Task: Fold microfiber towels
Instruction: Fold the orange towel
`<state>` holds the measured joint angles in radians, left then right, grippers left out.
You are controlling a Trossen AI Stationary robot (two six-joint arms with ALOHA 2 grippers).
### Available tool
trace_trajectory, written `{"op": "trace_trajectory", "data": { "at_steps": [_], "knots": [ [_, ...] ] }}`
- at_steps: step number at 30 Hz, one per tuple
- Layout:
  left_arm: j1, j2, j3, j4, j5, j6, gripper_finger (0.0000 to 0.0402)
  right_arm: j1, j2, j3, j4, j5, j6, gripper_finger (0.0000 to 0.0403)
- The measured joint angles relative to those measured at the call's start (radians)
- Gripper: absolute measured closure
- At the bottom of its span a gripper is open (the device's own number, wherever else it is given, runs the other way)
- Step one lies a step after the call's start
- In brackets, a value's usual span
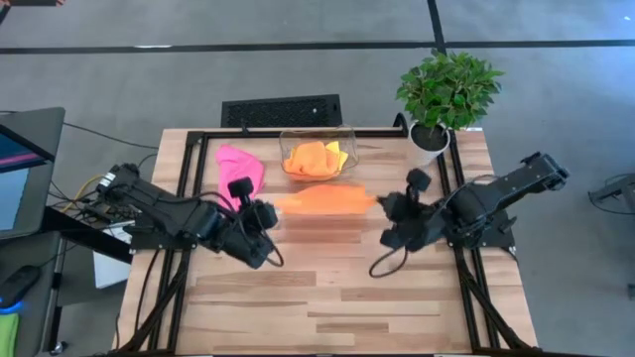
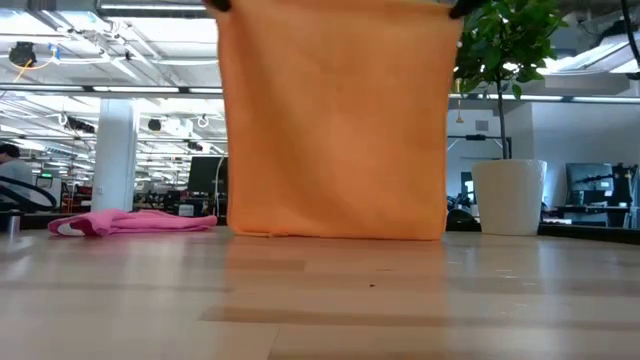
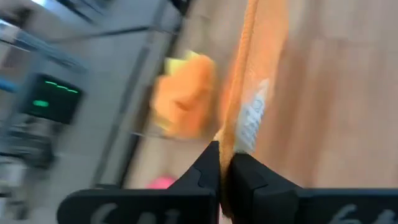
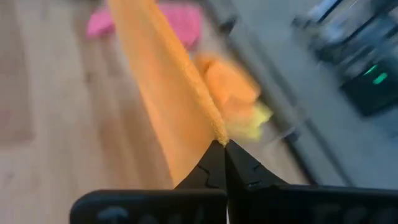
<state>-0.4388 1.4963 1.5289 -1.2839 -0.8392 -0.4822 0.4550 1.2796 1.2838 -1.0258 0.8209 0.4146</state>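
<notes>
An orange microfiber towel hangs as a flat sheet between my two grippers, above the table's middle. My left gripper is shut on its upper left corner and my right gripper on its upper right corner. In the low view the towel's lower edge sits at about table level; whether it touches the wood I cannot tell. A hot pink towel lies crumpled on the table at the far left. More orange and yellow towels fill the clear bin. My left gripper pinches the orange towel's top edge at its left corner between its two fingers, close to a white label. The cloth runs taut away from the fingers and hangs below them. My right gripper pinches the top edge at the right corner between its fingertips, slanting downward. The upper edge stretches straight toward the other gripper, and the sheet hangs below.
A potted plant in a white pot stands at the table's far right corner. The clear bin sits at the far edge, behind the hanging towel. Bare wood stretches along the near half of the table.
</notes>
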Motion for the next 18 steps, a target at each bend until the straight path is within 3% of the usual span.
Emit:
{"op": "trace_trajectory", "data": {
  "at_steps": [8, 14, 18],
  "knots": [
    [-0.109, 0.033, -0.115, 0.106, 0.240, -0.188, 0.0401, 0.109, 0.149, 0.002, -0.095, -0.197, 0.280, 0.0396],
    [-0.160, 0.110, -0.215, 0.339, 0.435, -0.213, 0.0401, 0.161, 0.287, 0.002, -0.085, -0.306, 0.419, 0.0395],
    [-0.177, 0.173, -0.261, 0.444, 0.504, -0.223, 0.0401, 0.167, 0.395, 0.002, -0.056, -0.383, 0.458, 0.0395]
  ]
}}
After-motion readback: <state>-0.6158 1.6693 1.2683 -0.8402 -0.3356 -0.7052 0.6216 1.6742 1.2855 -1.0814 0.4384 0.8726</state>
